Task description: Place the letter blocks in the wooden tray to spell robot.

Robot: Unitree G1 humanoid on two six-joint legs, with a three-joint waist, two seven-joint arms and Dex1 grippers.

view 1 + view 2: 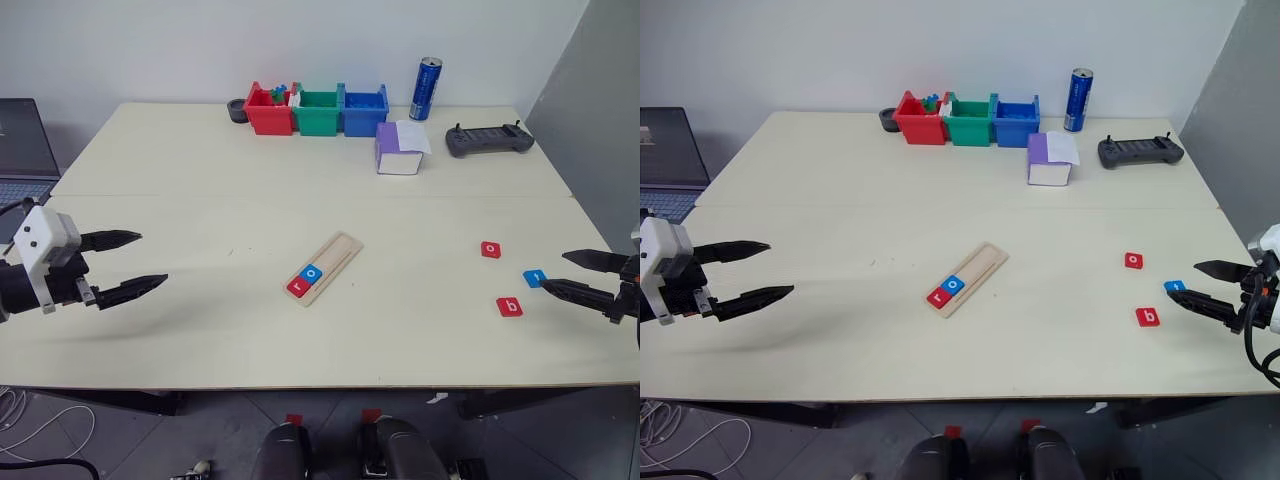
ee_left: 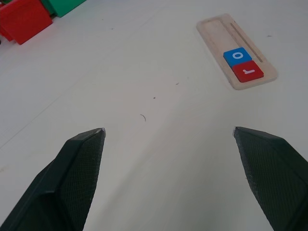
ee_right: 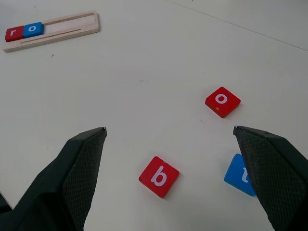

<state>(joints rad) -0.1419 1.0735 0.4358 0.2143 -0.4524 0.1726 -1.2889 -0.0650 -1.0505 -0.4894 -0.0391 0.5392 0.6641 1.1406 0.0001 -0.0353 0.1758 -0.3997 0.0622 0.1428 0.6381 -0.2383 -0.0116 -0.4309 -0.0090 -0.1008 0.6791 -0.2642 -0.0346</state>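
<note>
The wooden tray (image 1: 324,268) lies slanted at the table's middle, with a red r block (image 1: 298,286) and a blue o block (image 1: 312,272) side by side at its near end. Loose on the table at the right are a red o block (image 1: 490,249), a blue t block (image 1: 535,278) and a red b block (image 1: 509,307). My right gripper (image 1: 566,274) hovers open at the right edge, close beside the t block, its fingers empty. At the left edge my left gripper (image 1: 133,262) hangs open and empty, well apart from the tray.
Red (image 1: 268,111), green (image 1: 319,112) and blue (image 1: 364,110) bins line the far edge, with a blue can (image 1: 427,88) beside them. A purple-and-white box (image 1: 400,148) and a grey controller (image 1: 489,140) sit at the far right. A laptop (image 1: 24,150) stands off the table's left.
</note>
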